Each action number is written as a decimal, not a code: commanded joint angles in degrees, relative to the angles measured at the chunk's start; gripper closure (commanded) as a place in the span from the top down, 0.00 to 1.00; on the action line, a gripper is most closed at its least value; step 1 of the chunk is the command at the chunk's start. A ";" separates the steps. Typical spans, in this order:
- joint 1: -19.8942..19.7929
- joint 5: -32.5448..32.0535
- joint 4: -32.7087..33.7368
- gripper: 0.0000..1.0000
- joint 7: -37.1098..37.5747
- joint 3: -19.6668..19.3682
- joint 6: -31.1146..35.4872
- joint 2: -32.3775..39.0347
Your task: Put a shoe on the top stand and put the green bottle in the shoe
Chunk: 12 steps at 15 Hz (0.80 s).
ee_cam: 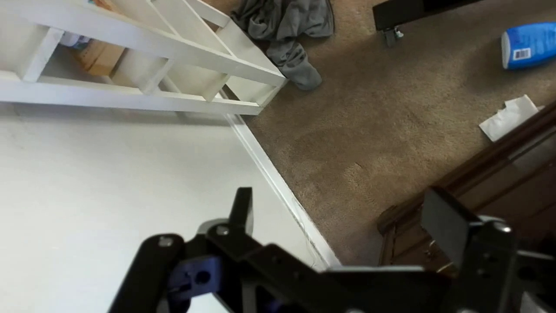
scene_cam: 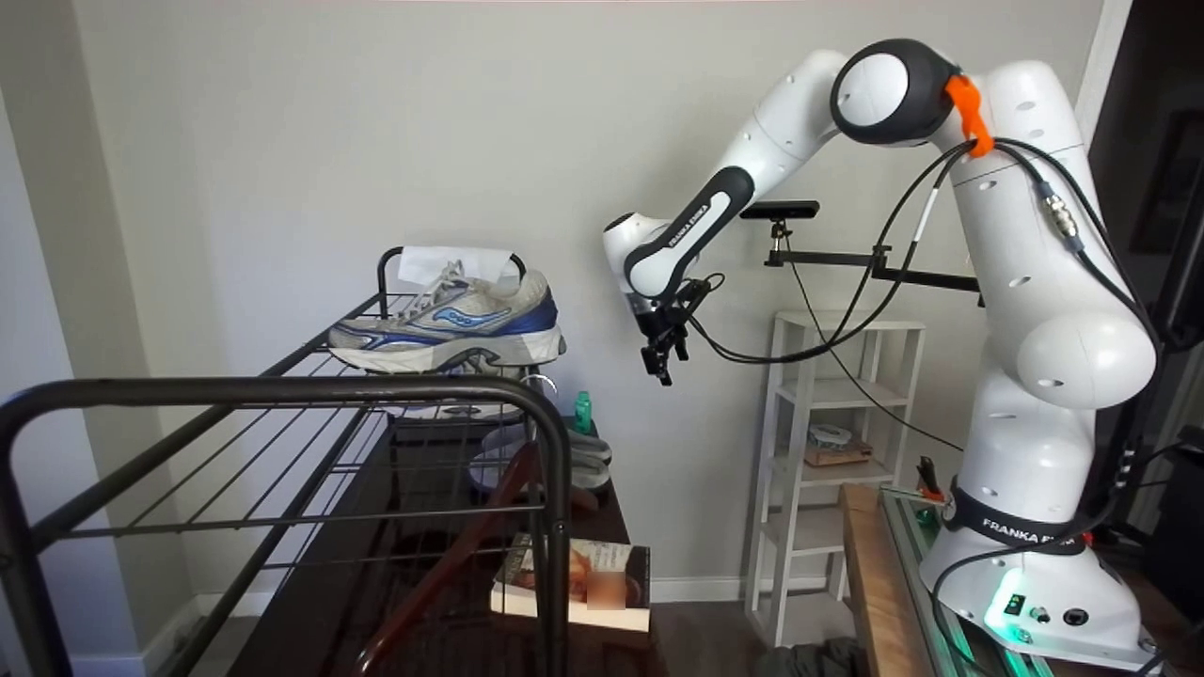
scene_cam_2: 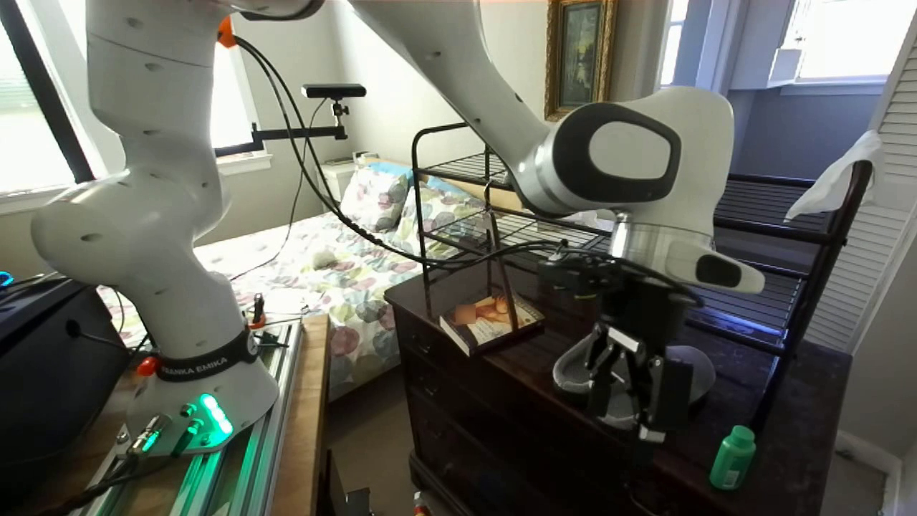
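The grey-and-white shoe (scene_cam: pixel 442 324) with blue trim rests on the top stand (scene_cam: pixel 207 489), the uppermost wire tier of the black rack; its toe points left in that exterior view. The arm covers that spot in an exterior view where the top stand (scene_cam_2: pixel 770 197) only partly shows. Upright on the dark dresser, near a corner, is the green bottle (scene_cam: pixel 583 412), also plain as a green bottle (scene_cam_2: pixel 732 459). My gripper (scene_cam: pixel 666 365) hangs in the air beside the dresser, apart from shoe and bottle. In the wrist view the gripper (ee_cam: pixel 343 213) is open, with nothing between its fingers.
Grey slippers (scene_cam_2: pixel 573 365), a book (scene_cam_2: pixel 487 322) and a brown hanger (scene_cam: pixel 470 545) are on or above the dresser. White cloth (scene_cam_2: pixel 845 172) drapes over the rack's end bar. A white shelving unit (scene_cam: pixel 823 451) stands by the wall. A blue bottle (ee_cam: pixel 530 45) lies on the carpet.
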 commanded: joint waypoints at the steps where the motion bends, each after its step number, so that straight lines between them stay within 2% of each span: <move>1: 1.77 -1.79 14.47 1.00 -1.21 0.25 -8.57 9.86; 2: 1.11 -0.83 6.44 1.00 -1.00 0.38 -4.29 3.94; 3: 1.42 -0.81 8.20 1.00 -0.94 0.46 -4.94 5.24; 7: 1.18 -0.81 7.80 1.00 -0.90 0.32 -4.90 5.23; 12: -0.39 0.17 10.70 1.00 -4.15 0.88 1.10 6.53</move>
